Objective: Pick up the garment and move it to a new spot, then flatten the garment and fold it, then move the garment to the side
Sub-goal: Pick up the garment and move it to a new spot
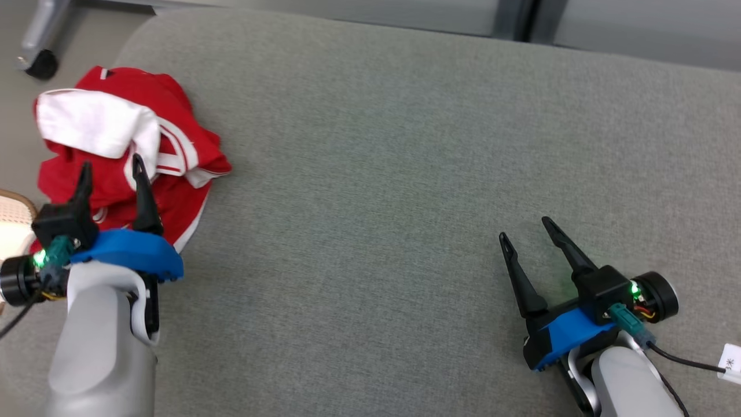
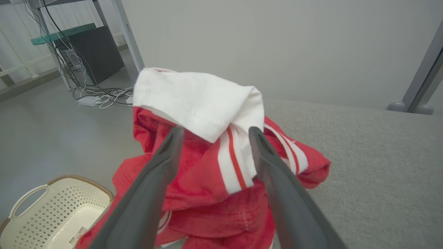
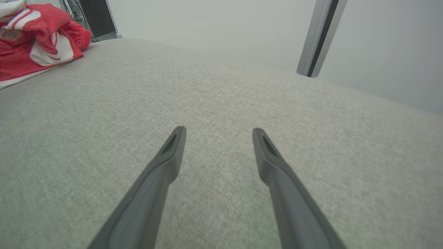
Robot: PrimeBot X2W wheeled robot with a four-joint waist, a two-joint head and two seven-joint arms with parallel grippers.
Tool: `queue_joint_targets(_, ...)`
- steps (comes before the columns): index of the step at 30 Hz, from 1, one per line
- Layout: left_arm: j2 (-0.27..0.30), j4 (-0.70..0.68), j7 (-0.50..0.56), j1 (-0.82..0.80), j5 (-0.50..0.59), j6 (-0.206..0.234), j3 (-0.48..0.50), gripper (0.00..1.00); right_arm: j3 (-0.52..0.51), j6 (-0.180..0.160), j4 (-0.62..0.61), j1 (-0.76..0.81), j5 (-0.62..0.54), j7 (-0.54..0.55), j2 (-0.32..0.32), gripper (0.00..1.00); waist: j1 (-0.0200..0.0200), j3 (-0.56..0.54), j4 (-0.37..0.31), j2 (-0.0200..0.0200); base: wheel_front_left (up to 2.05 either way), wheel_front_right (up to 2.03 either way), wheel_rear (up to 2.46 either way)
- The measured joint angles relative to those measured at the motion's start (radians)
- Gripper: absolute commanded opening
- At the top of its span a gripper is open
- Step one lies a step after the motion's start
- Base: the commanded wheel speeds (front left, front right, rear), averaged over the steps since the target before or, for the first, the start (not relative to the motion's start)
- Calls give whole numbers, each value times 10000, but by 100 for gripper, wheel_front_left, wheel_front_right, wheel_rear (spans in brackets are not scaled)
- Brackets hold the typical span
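Note:
A crumpled red garment point(image 1: 118, 145) with white panels and stripes lies bunched at the far left edge of the grey cushioned surface point(image 1: 405, 174). My left gripper point(image 1: 113, 165) hovers over its near side, open, fingers pointing at the heap; in the left wrist view the garment point(image 2: 207, 166) sits between and beyond the spread fingers point(image 2: 162, 162) of the left gripper point(image 2: 214, 133). My right gripper point(image 1: 527, 227) rests open at the lower right, over bare fabric, nothing between its fingers. In the right wrist view the right gripper point(image 3: 218, 131) points across the cushion, with the garment point(image 3: 38, 38) far off at the upper left.
A cream perforated laundry basket point(image 2: 45, 211) stands on the floor left of the cushion, below the garment. A table leg with a caster point(image 1: 37, 40) is at the far left. Cables and a dark box point(image 2: 97, 52) lie on the floor beyond. A metal post point(image 3: 318, 34) rises behind the cushion.

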Motion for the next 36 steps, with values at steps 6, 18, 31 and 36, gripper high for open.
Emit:
queue_joint_targets(6, 236, 1436, 0, -1047, -107, -31, 113, 100, 71, 2, -67, -238, 63, 0, -94, 100, 0, 500, -372, 0, 0, 0, 0)
queue_joint_targets(18, 579, 3979, 107, -2537, -245, 397, 182, 0, 46, 2, -121, -503, 176, -19, -142, 100, -1, 873, -734, 0, 0, 0, 0)
queue_joint_targets(31, 383, 1260, 15, -2731, 136, -10, -418, 0, -92, 2, 138, -244, 360, -15, 165, 100, -2, -96, -1088, -1, 0, 0, 0)
queue_joint_targets(36, 31, 474, 13, -2724, 324, -236, -894, 0, -203, 2, 151, -105, 414, -15, 257, 100, -3, -405, -1633, -2, 0, 0, 0)
